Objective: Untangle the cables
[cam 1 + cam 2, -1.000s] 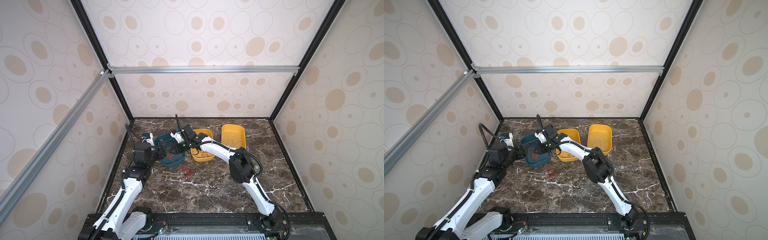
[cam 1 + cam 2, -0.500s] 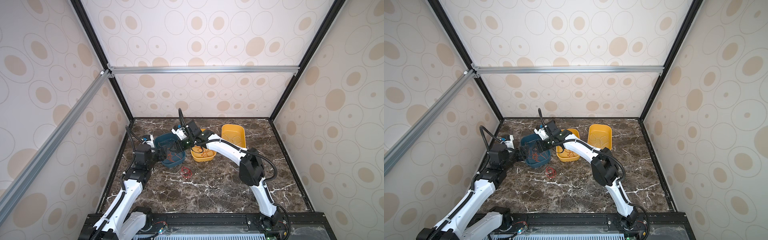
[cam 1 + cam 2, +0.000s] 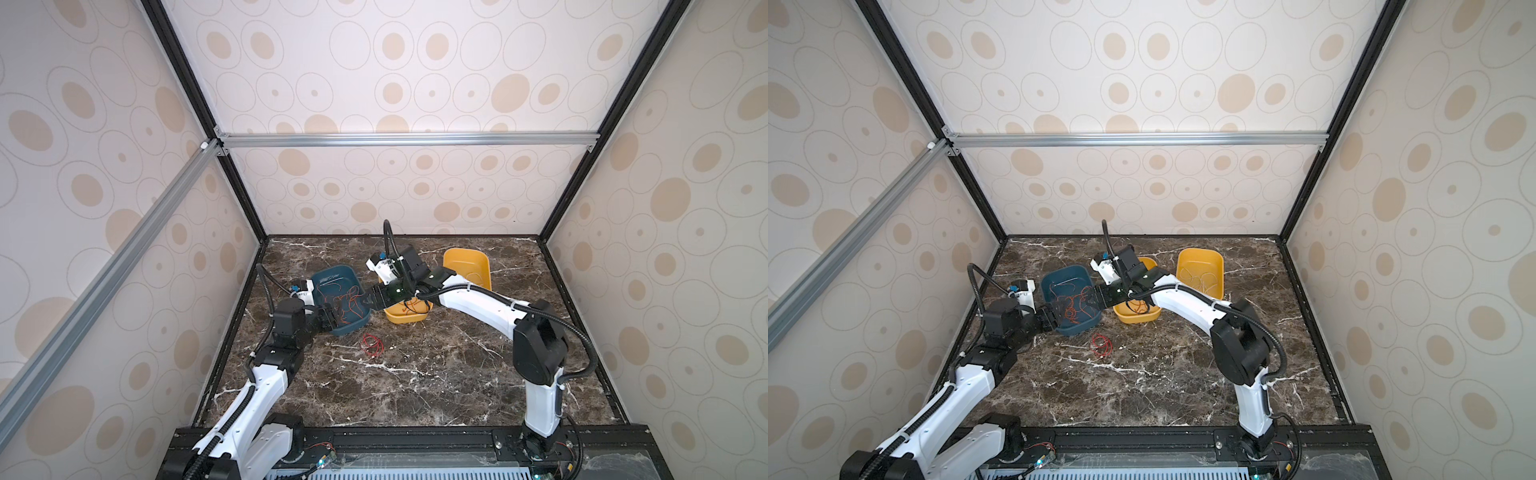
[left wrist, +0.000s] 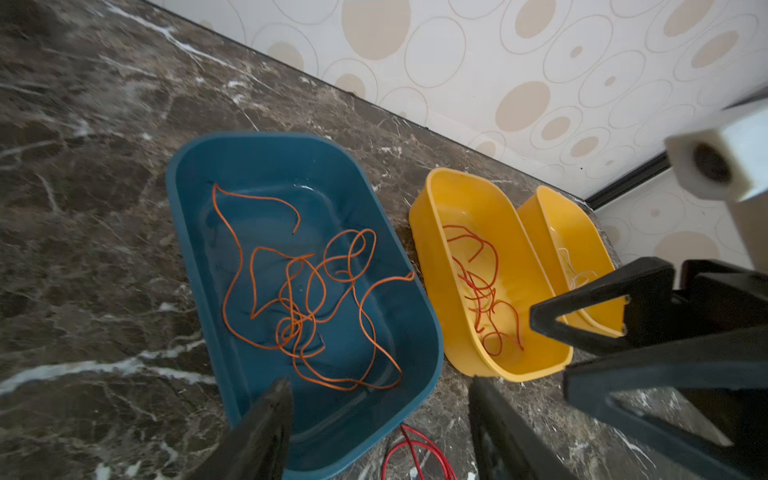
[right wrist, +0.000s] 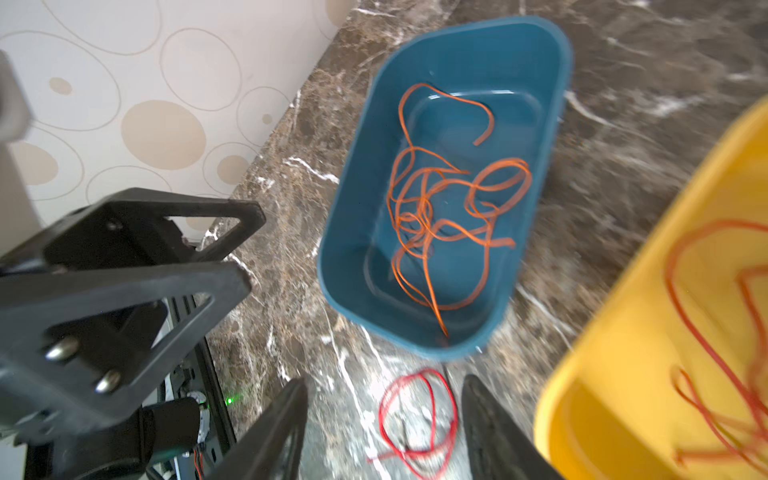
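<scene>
We are finding left fingers [image 4: 274,415], right fingers [image 5: 282,419] spread, empty. Orange cables [image 4: 303,307] lying tangled in blue tray [image 4: 266,136] ahead of both. We are judging separation underway; next needing single-strand pinch.

a dark marble tabletop [image 3: 415,386] is enclosed by pale walls [image 3: 415,83] printed with beige ovals. a blue tub [image 4: 266,166] is set toward the left rear, with a yellow tub [image 4: 465,195] just beside it and a second yellow tub [image 4: 552,216] beyond; whether the yellow pair touch cannot be told. an aluminium bar [image 3: 407,139] is fixed across the back between black posts [image 3: 568,195].
</scene>
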Robot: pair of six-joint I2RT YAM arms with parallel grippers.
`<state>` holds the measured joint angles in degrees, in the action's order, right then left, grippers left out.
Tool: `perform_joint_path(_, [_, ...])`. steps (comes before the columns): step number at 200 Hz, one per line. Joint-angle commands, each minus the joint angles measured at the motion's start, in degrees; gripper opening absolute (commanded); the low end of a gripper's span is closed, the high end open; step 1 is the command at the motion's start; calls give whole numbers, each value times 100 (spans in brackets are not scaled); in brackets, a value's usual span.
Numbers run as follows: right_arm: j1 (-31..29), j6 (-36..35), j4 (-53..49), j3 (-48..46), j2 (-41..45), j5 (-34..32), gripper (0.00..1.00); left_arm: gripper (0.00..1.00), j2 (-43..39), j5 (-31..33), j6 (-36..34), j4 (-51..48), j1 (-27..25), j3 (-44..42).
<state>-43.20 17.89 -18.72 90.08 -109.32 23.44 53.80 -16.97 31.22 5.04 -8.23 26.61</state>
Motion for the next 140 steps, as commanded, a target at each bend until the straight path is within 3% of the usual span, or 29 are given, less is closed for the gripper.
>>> perform_joint_path(1, [15, -35, 214, -469, 486, -157, 60, 66, -154, -338, 351, 372, -183, -203])
perform_joint_path(44, [40, 21, 397, -1517, 1171, -370, 60, 64, -142, 195, 716, 207, -1281, -575])
perform_joint_path(63, [49, 84, 494, -1884, 1345, -453, 59, 63, -28, 286, 1048, 600, -1676, -875])
perform_joint_path(140, [54, 254, 787, -2621, 1529, -256, 58, 51, 1252, 325, 1356, 1817, -2057, -999])
